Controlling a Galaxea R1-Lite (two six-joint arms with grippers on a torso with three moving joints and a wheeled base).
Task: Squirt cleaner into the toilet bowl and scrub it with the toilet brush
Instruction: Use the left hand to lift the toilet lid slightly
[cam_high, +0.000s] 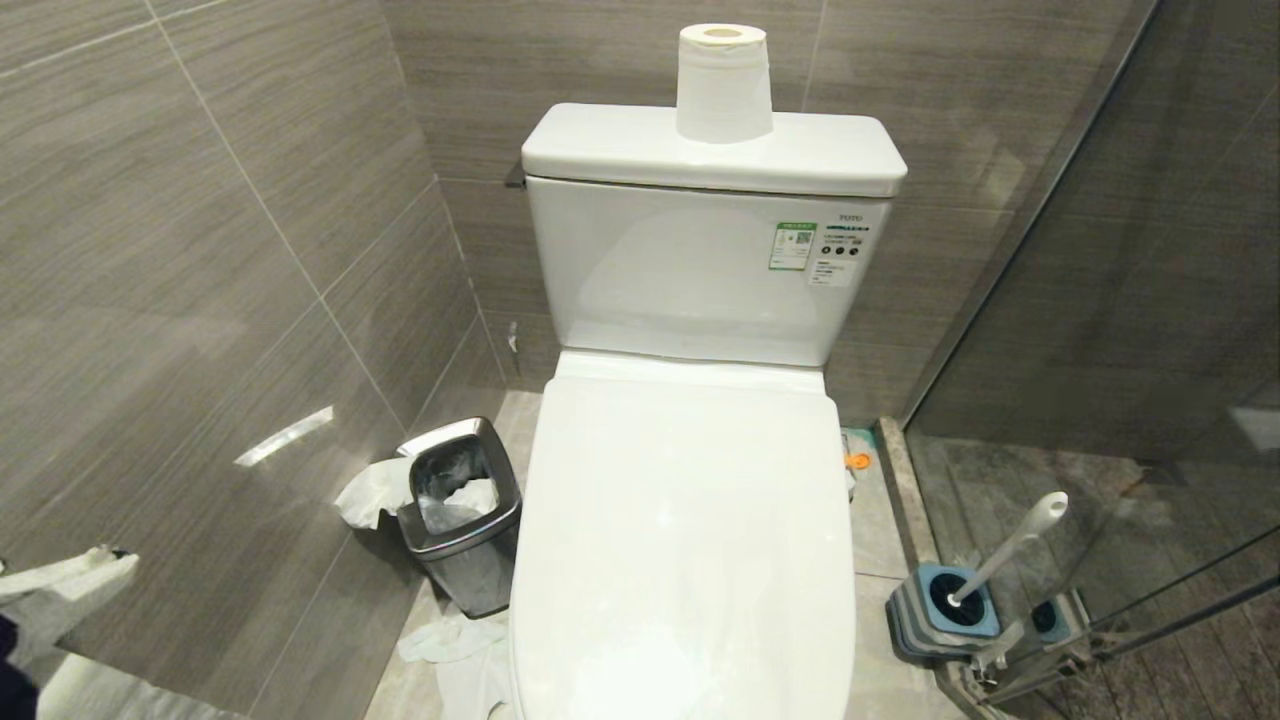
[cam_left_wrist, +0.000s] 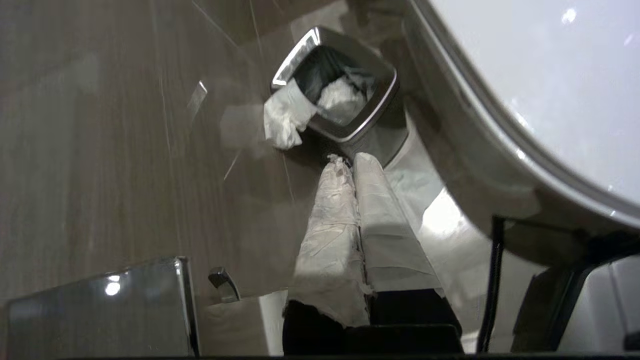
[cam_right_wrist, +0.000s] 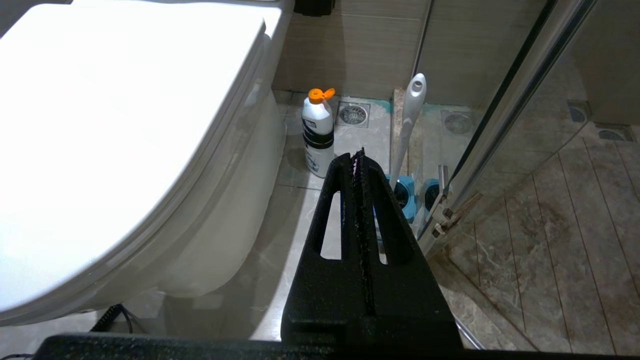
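Note:
The white toilet bowl (cam_high: 690, 560) stands in the middle with its lid down, so the basin is hidden. On the floor to its right, the toilet brush (cam_high: 1012, 545) stands in a grey-and-blue holder (cam_high: 940, 610), white handle leaning up. The right wrist view shows the brush handle (cam_right_wrist: 411, 120) and a white cleaner bottle (cam_right_wrist: 318, 132) with an orange cap beside the toilet's base. My right gripper (cam_right_wrist: 359, 152) hangs shut and empty above the floor, short of both. My left gripper (cam_left_wrist: 352, 159), its fingers wrapped in white paper, is shut and empty, low at the toilet's left side (cam_high: 110, 565).
A small steel waste bin (cam_high: 462, 520) with crumpled paper stands left of the toilet against the tiled wall. Loose paper (cam_high: 450, 640) lies on the floor by it. A paper roll (cam_high: 722, 85) sits on the tank. A glass shower screen (cam_high: 1100, 300) closes the right side.

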